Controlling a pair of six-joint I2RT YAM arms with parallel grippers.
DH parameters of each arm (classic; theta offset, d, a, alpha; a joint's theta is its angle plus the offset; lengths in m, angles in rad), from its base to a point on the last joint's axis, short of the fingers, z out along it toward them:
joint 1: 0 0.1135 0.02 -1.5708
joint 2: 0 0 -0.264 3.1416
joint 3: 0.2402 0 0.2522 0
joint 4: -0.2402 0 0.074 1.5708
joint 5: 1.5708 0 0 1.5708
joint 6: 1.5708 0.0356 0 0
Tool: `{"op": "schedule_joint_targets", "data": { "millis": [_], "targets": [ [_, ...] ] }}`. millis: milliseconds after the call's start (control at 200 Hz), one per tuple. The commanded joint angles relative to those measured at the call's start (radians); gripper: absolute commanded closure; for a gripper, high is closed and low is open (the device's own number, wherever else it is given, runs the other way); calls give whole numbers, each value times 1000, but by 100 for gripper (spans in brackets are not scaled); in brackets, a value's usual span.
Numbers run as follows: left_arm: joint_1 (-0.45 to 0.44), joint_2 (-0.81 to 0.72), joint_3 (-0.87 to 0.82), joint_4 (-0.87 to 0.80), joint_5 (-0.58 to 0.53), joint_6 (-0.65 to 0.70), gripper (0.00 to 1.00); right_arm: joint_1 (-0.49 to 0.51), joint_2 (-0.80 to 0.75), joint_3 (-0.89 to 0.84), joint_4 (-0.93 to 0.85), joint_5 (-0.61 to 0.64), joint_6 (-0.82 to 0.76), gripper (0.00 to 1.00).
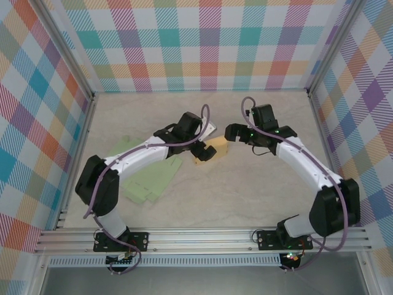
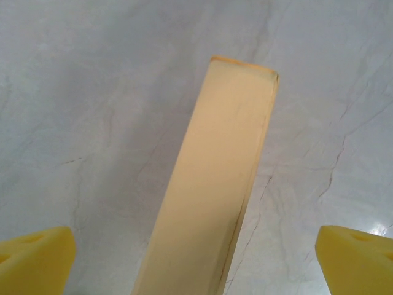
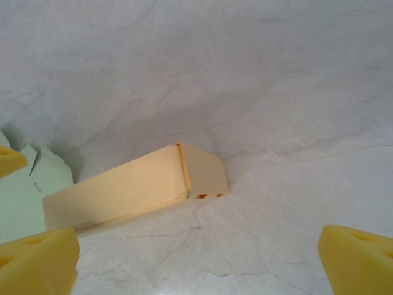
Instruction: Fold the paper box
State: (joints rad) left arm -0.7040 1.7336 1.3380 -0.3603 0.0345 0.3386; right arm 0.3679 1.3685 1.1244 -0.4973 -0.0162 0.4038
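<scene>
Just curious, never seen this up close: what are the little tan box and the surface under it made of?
The box looks like thin matte card: crisp folded edges, small tab slots on its end. The tabletop looks like marble, grey-veined with slight sheen, possibly printed laminate.

tan paper box (image 3: 132, 187), folded shut, long, lying flat on table

Plaid walls (image 1: 209, 43), marbled tabletop (image 1: 245, 196)

One tan paper box (image 1: 216, 147), at least one green sheet (image 1: 156, 178), two robot arms (image 1: 138, 157) (image 1: 307, 163)
</scene>
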Motion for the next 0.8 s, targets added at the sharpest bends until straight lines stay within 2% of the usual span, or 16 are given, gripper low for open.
{"op": "schedule_joint_targets", "data": {
  "millis": [0, 65, 145, 240, 405, 425, 470, 545, 695, 795],
  "targets": [
    [5, 66, 84, -122, 6, 121, 4, 4, -111, -50, -86, 109, 12, 0],
    [5, 99, 116, -149, -10, 136, 10, 3, -171, -74, -97, 121, 10, 0],
    [5, 130, 136, -159, -36, 148, 11, 3, -232, -90, -120, 147, 11, 0],
    [5, 159, 158, -176, -50, 157, 25, 3, -300, -106, -135, 173, 16, 0],
    [-4, 189, 179, -188, -48, 177, 29, 4, -433, -148, -101, 187, 11, 0],
    [-6, 192, 180, -187, -53, 182, 33, 3, -448, -152, -96, 185, 7, 0],
    [-11, 197, 181, -186, -65, 193, 34, 3, -479, -156, -92, 183, 1, 0],
    [-20, 203, 181, -173, -98, 212, 46, 4, -516, -151, -104, 199, -2, 0],
    [-46, 211, 175, -103, -179, 269, 47, 4, -575, -133, -151, 250, 10, 0],
    [-73, 223, 162, 7, -269, 343, 48, 3, -629, -149, -145, 246, 18, 0]
  ]
}}
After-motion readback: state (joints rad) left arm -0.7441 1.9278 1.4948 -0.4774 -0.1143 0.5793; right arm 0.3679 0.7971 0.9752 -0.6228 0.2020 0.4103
